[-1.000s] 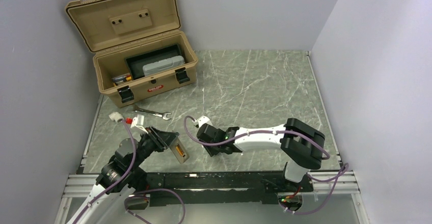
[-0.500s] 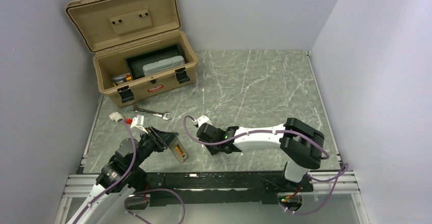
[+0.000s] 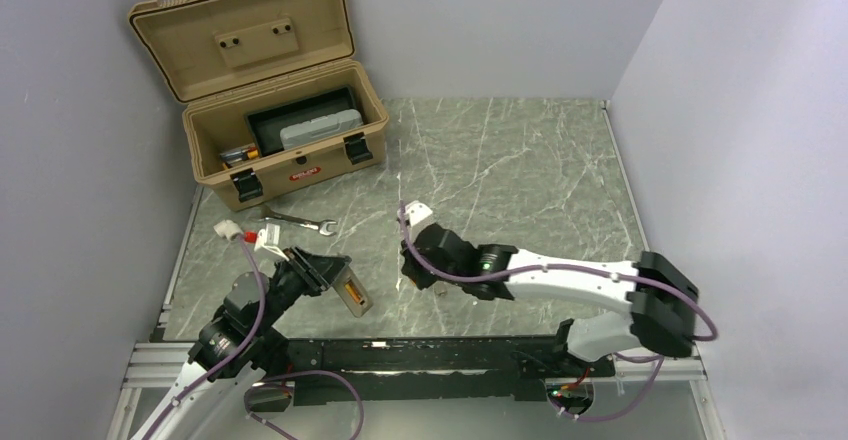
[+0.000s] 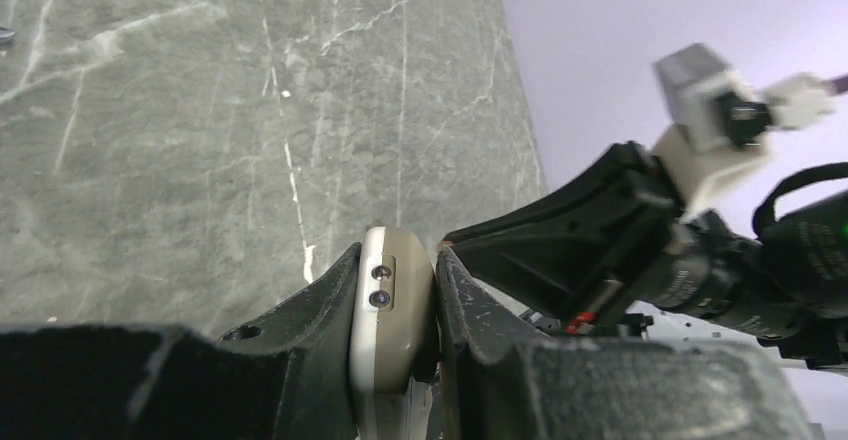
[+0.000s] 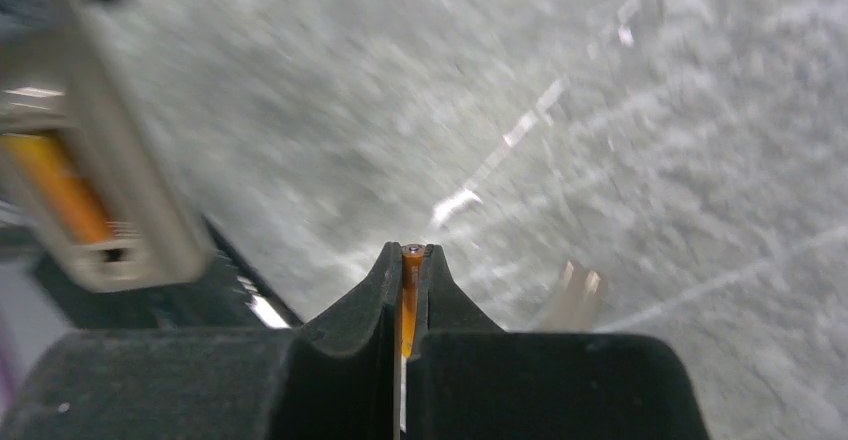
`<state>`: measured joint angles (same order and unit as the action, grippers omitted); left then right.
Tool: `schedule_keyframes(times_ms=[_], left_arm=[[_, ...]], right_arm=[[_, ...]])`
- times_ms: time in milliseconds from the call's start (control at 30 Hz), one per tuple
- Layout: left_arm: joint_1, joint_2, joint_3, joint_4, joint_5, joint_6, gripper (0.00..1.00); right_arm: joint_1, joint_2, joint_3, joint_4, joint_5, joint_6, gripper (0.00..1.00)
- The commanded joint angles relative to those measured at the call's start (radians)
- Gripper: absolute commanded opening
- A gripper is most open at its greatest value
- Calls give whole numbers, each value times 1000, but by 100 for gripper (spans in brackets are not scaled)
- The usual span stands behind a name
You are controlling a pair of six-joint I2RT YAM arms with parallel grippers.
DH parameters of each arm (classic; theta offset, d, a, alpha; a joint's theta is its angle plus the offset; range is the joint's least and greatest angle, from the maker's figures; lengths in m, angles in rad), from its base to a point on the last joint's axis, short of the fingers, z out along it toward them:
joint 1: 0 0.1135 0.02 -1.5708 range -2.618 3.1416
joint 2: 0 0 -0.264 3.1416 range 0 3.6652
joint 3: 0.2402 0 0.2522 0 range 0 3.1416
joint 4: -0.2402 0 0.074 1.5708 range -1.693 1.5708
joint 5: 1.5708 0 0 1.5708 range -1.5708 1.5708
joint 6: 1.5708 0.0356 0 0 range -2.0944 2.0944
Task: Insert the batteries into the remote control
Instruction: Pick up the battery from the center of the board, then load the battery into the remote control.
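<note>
The marbled table is occupied at its far left by an open tan toolbox. At the near left, the remote control is clamped in the left gripper. Just right of it, one battery is pinched in the closed right gripper.

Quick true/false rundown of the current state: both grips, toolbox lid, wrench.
1. The left gripper is shut on the remote control. True.
2. The right gripper is empty. False: it pinches a battery.
3. The toolbox lid is closed. False: it stands open.
4. A wrench lies on the table in front of the toolbox. True.
</note>
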<state>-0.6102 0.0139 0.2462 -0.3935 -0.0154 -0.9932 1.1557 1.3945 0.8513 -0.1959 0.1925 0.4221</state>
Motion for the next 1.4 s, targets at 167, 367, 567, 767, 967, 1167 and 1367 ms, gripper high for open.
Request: schedule_keyframes(times_ms=[167,367,567,767,967,1167,1367], left_arm=[[1,22,-3,204,43,-79,0],[2,18,-26,283,60,-125,0],[2,19,-47,337,81,-161,0],[1,20,-38,338,76,-157,0],[1,28,-38,349,82,-159,0],[1,29,-37,359,93,-169,0],[2,-9,-32,321,88,-174,0]], right_arm=[[1,-224,-100,551,-160,-2,0],[1,-189,-108,743,-272,46,0],[1,-132,-99,830,-364,38,0],[2,-110,-105,836,-445,12,0],[2,-83,-98,819,-502,-2,0],[4,-34,-77,806,-543,-19,0],[2,-29,-103,840,-530,-34,0]])
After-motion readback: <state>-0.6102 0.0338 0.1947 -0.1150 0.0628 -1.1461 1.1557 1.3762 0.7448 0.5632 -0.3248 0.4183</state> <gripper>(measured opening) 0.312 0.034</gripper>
